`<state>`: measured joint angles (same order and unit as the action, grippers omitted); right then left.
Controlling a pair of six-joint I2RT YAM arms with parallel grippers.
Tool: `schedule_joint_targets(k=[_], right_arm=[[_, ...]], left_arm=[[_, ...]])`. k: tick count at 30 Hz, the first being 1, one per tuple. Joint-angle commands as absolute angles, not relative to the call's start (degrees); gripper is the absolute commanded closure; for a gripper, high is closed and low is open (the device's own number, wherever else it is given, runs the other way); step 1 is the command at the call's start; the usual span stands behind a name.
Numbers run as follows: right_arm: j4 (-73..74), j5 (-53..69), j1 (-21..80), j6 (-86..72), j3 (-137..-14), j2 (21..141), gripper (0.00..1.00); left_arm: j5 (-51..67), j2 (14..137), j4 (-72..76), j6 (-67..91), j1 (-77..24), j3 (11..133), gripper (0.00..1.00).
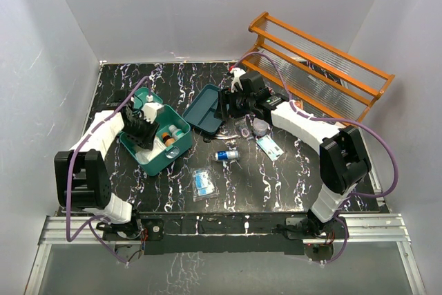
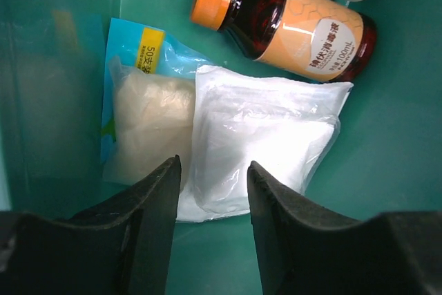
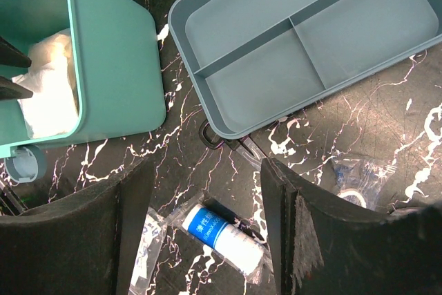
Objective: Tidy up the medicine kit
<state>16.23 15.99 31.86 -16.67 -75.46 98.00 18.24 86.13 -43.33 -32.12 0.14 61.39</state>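
Left arm (image 1: 103, 132): base at near-left edge, elbow raised, forearm reaching forward and rightward.
Left gripper (image 2: 210, 170): pointed downward, dark fingers (image 2: 148, 226) parted by a moderate gap.
Right arm (image 1: 304, 124): base at near-right edge, forearm extended forward and leftward.
Right gripper (image 3: 207, 177): pointed leftward and down at a slant, fingers spread wide.

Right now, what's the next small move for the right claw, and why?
Probably keep the right claw still while the left claw works in the box. The right claw is open and empty, and the left claw is closing on a white packet in the box.
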Motion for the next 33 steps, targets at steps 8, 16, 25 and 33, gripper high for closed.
schedule_joint_targets(k=[8,16,25,33], right_arm=[[13.3,15.5,31.7,-16.7,-76.6,97.8,0.39],[13.3,15.4,31.7,-16.6,-76.3,97.5,0.38],[13.4,15.0,31.7,-16.3,-76.2,97.0,0.38],[13.4,15.1,31.7,-16.3,-76.1,96.7,0.39]], left_arm=[[18.6,88.0,-45.6,-33.8,-0.3,63.3,0.74],[17.0,88.7,-45.1,-33.7,-0.8,62.8,0.72],[12.2,88.4,-45.0,-36.9,-1.4,63.2,1.0],[6.9,87.6,-44.5,-37.7,-1.5,65.1,1.0]])
